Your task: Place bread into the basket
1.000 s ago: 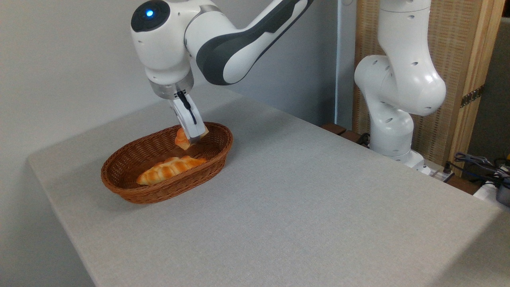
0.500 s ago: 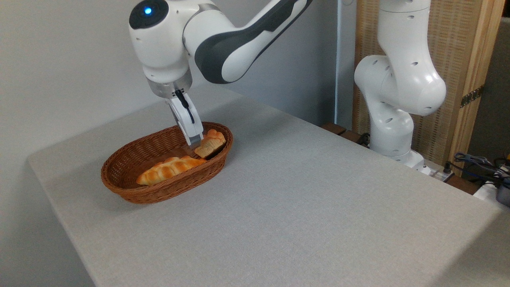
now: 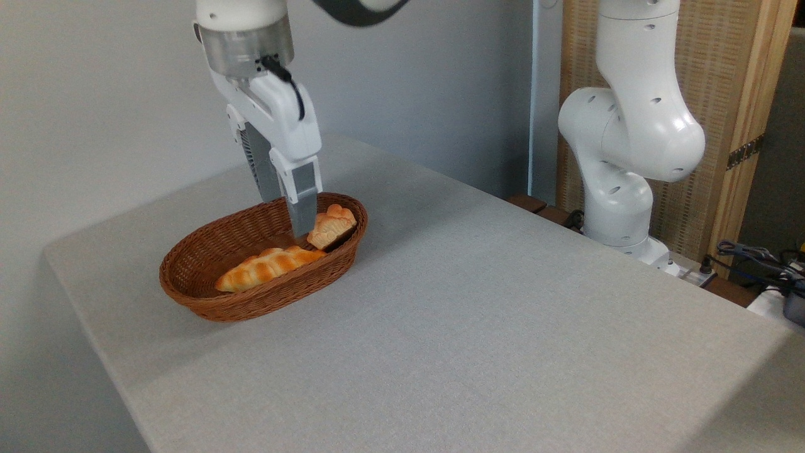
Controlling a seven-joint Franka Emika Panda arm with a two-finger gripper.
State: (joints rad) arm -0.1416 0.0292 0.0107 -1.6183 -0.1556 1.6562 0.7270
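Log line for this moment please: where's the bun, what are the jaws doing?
bun: in basket, tilted against far-right wall | braided loaf: in basket | gripper: above basket, jaws empty, off bun | phase: placed

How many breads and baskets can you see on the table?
Small round bun: 1
Long braided loaf: 1
Basket: 1
Total: 3 things, with both breads lying inside the basket.

You're looking at a glossy white arm (image 3: 629,126) showing rounded joint shells dotted with small dark screw holes. A silver wrist ring is sitting above the white gripper (image 3: 295,220), a black cable curling down above 2 grey fingers (image 3: 304,201).
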